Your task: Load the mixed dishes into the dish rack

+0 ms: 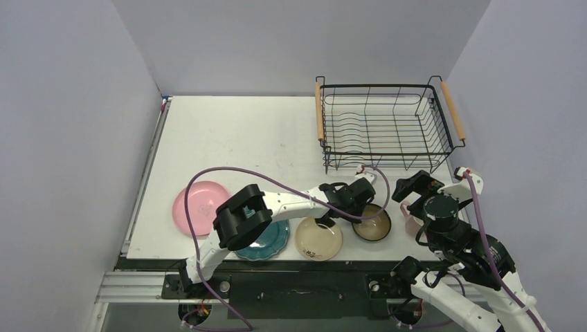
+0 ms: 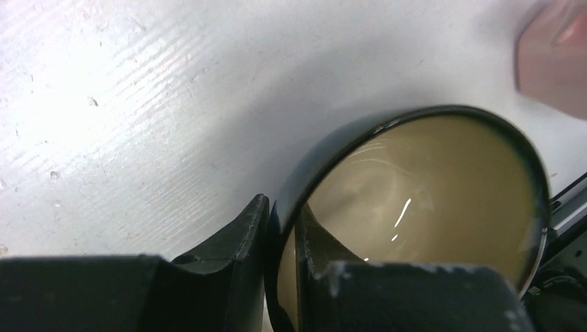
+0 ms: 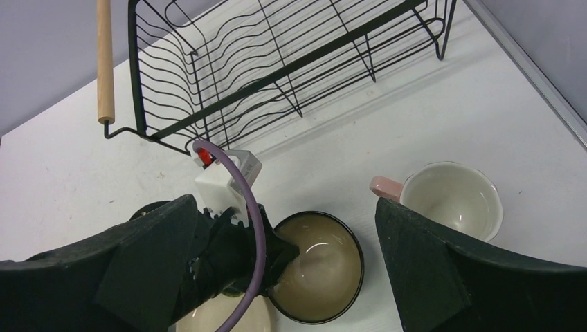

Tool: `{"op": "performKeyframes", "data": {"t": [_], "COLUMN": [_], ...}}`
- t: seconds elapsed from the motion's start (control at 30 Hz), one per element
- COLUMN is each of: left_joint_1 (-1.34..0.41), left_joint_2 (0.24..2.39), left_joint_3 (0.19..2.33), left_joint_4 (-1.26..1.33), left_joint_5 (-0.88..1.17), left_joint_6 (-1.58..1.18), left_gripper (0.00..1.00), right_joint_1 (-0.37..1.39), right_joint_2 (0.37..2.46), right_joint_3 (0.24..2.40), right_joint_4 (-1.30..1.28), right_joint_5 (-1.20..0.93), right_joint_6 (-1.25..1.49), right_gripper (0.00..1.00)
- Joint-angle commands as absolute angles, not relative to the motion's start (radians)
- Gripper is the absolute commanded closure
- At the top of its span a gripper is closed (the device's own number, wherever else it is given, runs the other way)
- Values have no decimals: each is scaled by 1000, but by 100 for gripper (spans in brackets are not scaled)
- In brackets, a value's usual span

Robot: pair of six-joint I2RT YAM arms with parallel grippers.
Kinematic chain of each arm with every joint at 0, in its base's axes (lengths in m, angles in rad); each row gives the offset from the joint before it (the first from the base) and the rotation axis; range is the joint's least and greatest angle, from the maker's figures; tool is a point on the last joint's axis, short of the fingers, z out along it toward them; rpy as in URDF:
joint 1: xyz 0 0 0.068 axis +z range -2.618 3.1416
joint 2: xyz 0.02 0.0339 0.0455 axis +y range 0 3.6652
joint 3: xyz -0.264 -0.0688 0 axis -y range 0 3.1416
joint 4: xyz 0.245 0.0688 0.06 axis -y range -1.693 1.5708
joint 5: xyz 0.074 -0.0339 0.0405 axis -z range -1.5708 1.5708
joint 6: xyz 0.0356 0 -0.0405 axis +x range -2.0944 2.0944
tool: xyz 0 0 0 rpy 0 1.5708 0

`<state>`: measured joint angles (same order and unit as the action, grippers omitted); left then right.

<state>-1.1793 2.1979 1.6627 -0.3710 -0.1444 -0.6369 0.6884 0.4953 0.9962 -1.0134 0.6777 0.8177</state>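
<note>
My left gripper (image 1: 354, 207) is shut on the left rim of the black bowl (image 1: 375, 224), which has a beige inside. In the left wrist view one finger is outside the bowl's (image 2: 429, 187) wall and the other inside, with the gripper (image 2: 284, 228) pinching the rim. The bowl rests on the table. My right gripper (image 3: 287, 207) hangs open above the bowl (image 3: 325, 266) and the pink cup (image 3: 453, 197), holding nothing. On the near table lie the pink plate (image 1: 197, 207), the teal plate (image 1: 273, 238) and the cream dish (image 1: 318, 238). The dish rack (image 1: 384, 124) stands empty at the back right.
The left arm's purple cable (image 1: 277, 183) loops over the table above the plates. The rack's wooden handles (image 1: 319, 111) stick out on both sides. Grey walls close in the table left, right and behind. The cup (image 1: 411, 223) sits partly under my right arm.
</note>
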Motion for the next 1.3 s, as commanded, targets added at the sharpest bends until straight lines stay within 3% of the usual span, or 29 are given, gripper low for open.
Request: {"op": "performKeyframes", "data": {"t": [0.0,0.03,0.43,0.63,0.77,1.03,1.27], "left_joint_1": [-1172,-1167,-1076,-946,-841,-691,-556], "left_joint_2": [2197,2184,1834,1605,1442,1294,1241], "left_joint_3": [1712,1711,1547,1411,1254,1133,1080], "left_joint_4": [-459,-463,-449,-438,-288,-149,-64], "left_joint_5": [-228,-241,-203,-44,147,394,670], "left_joint_6": [-596,-590,-456,-398,-400,-479,-583], "left_gripper": [95,100,100,100,100,100,100], "right_joint_1": [693,693,693,692,693,690,692], "right_joint_2": [499,500,534,592,638,648,662], "right_joint_3": [996,997,986,986,976,886,768], "right_joint_4": [-1019,-1020,-1023,-1007,-954,-645,-136], "right_joint_5": [706,704,689,669,606,231,-167], "right_joint_6": [822,822,824,830,826,794,919], "right_gripper": [4,4,5,4,5,3,1]}}
